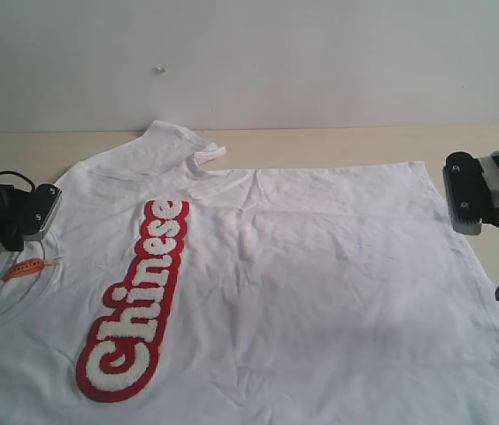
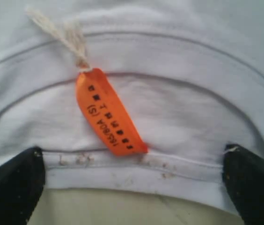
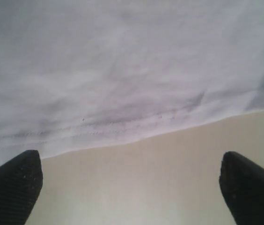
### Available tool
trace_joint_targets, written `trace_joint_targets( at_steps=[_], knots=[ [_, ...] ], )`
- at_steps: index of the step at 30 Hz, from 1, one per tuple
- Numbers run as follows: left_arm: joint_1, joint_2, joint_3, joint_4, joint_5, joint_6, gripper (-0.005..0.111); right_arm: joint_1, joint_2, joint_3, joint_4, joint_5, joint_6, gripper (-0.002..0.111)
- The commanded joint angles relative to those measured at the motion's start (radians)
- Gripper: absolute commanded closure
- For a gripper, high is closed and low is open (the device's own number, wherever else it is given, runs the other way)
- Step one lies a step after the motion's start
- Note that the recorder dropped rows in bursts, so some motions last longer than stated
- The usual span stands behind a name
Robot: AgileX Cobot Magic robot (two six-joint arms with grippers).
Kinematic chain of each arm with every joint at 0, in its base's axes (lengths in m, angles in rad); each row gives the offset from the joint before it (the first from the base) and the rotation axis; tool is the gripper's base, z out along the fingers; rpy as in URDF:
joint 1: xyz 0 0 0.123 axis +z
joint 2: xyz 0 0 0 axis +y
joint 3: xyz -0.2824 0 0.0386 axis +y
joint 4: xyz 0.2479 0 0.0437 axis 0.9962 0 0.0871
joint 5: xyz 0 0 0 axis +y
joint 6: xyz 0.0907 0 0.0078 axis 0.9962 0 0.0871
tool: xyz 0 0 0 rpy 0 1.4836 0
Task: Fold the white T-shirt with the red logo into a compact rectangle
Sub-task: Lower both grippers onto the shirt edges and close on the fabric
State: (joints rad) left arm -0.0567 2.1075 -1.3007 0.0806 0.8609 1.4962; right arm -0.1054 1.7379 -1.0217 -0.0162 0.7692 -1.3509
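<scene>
The wrinkled white cotton T-shirt point(image 1: 320, 266) lies flat across the frame's middle and bottom on the beige tabletop point(image 1: 338, 142), its red-outlined fuzzy logo point(image 1: 134, 305) at lower left, and the left gripper point(image 2: 132, 187) at the collar point(image 2: 169, 176) and the right gripper point(image 3: 132, 187) at the hem point(image 3: 99, 133) both gape wide, holding nothing, so a shallow pinch might slip and skew the fold.

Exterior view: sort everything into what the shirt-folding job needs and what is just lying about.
Job: white T-shirt, red logo, left hand, right hand, both open.
Just there: orange neck tag on the shirt, table, wall.
</scene>
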Motion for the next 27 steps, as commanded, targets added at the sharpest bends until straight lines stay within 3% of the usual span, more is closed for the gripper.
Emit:
trace_joint_targets(
  at_steps=[1, 9, 23, 27],
  knots=[
    [0.013, 0.048, 0.018, 0.031, -0.013, 0.014, 0.001, -0.011, 0.098, -0.080, 0.028, 0.044, -0.069, 0.009],
    [0.013, 0.048, 0.018, 0.031, -0.015, 0.014, 0.001, -0.011, 0.205, -0.094, -0.003, -0.144, -0.132, 0.009],
    [0.015, 0.048, 0.018, 0.031, -0.015, 0.014, 0.001, -0.053, 0.311, -0.181, 0.025, -0.025, -0.059, 0.009],
    [0.015, 0.048, 0.018, 0.031, -0.017, 0.014, 0.001, -0.059, 0.323, -0.183, 0.047, -0.016, -0.219, 0.009]
  ],
)
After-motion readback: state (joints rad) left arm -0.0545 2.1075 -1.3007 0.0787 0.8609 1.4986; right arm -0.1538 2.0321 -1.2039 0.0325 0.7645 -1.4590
